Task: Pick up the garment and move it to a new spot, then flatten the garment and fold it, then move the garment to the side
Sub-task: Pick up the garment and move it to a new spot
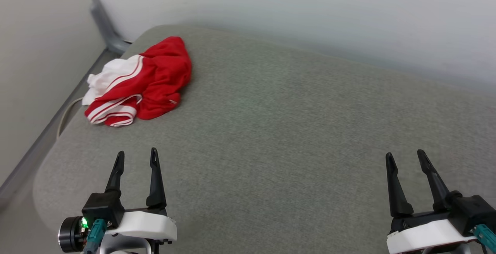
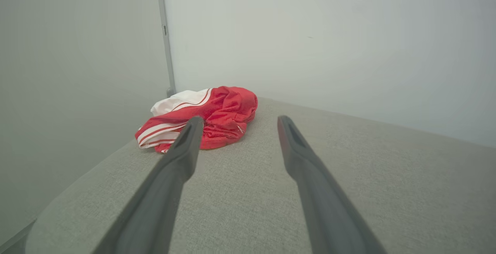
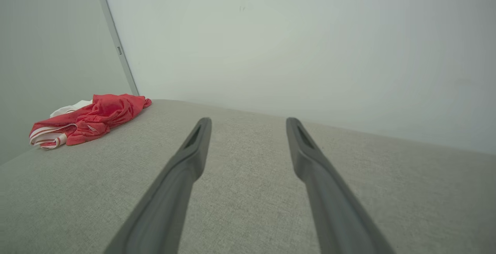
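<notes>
The garment [image 1: 147, 81] lies crumpled in a red and white heap with striped trim at the far left corner of the grey padded surface [image 1: 279, 130]. It also lies ahead in the left wrist view [image 2: 217, 114] and far off to the left in the right wrist view [image 3: 89, 120]. My left gripper [image 1: 137, 157] hovers open near the front left, well short of the garment, nothing between its fingers. At the front right my right gripper [image 1: 405, 158] is open and empty too. Any print on the garment is hidden in the folds.
Pale walls close in behind and to the left of the surface, with a grey post [image 1: 102, 21] in the corner. A pale cable [image 1: 66, 116] hangs off the left edge by the garment. The surface's rounded left edge drops to the floor.
</notes>
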Tool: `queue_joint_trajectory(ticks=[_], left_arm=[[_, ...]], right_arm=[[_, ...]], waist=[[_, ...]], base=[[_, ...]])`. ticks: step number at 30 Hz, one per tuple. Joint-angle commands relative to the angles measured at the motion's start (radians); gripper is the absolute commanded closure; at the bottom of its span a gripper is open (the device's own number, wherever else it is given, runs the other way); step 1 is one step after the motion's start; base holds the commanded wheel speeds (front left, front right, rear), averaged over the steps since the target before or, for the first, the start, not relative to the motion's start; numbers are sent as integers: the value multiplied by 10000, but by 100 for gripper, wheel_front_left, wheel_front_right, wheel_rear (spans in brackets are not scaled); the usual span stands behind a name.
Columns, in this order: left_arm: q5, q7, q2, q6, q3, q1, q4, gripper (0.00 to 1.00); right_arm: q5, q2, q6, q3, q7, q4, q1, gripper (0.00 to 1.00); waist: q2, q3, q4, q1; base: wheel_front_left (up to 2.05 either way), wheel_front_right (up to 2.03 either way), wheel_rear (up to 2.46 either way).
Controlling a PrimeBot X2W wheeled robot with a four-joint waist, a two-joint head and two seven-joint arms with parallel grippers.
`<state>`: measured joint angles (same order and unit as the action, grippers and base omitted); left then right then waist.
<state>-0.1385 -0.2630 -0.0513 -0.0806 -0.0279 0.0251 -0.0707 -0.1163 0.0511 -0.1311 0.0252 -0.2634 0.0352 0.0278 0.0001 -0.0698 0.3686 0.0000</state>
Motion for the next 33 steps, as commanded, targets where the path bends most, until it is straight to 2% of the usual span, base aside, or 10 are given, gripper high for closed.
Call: queue_joint_trajectory(ticks=[1,11,20,27,33], left_arm=[[-58,-28,17,-62,18,9,-10,0],[-293,-27,18,-108,129,-112,-3,0],[-497,-28,18,-80,264,-85,-73,0],[-315,-28,16,362,555,813,-158,0],[-446,-27,11,969,1639,2520,-212,0]], right_arm=[[43,-16,7,5,-21,-20,88,0],[141,-16,7,-12,-21,-30,50,0],[155,-16,7,-109,-21,13,-32,0],[367,-16,7,-137,-21,-131,-256,0],[840,-15,7,-119,-21,-449,-587,0]], waist=[[-1,6,257,0],[-1,-54,1064,0],[-1,-77,1196,0],[-1,-421,915,0],[-1,-1250,502,0]], base=[[0,0,0],[0,0,0],[0,0,0],[0,0,0],[0,0,0]])
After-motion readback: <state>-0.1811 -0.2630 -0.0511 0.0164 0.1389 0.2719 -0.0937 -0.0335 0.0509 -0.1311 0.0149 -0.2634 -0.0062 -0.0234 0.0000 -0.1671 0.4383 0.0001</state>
